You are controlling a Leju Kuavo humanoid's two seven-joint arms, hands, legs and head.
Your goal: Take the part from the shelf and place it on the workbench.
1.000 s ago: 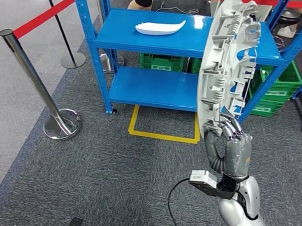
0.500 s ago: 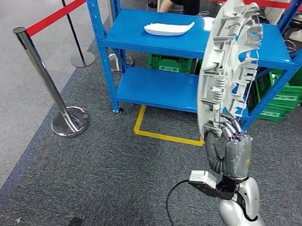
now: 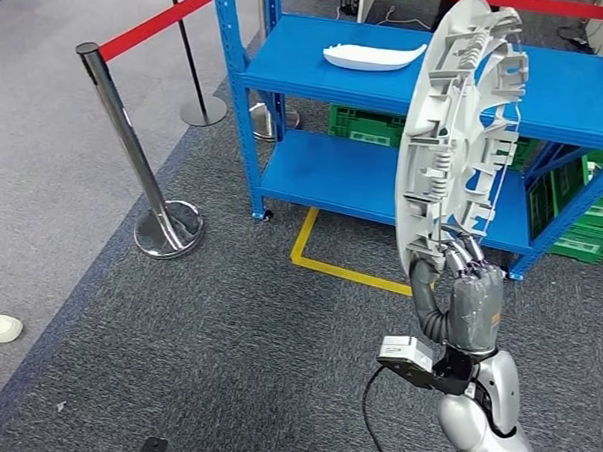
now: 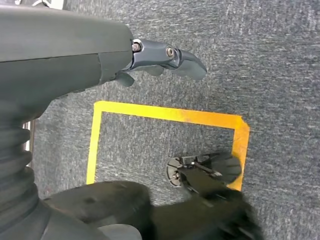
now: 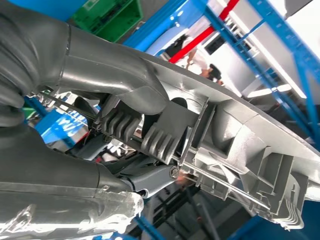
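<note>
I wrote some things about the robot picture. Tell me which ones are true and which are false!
1. The right hand holds a big grey part upright. True.
2. A white part lies on the top level of the blue shelf. True.
3. The yellow tape outline on the floor is a circle. False: it has straight sides and corners.
4. The rope on the silver post is green. False: it is red.
5. Green crates sit behind the shelf's lower level. True.
6. The left hand holds a white part. False: it holds nothing, its fingers over the carpet.

A chrome stanchion (image 3: pixel 135 159) with red belt (image 3: pixel 157 20) stands left of green crates (image 3: pixel 367 129).
</note>
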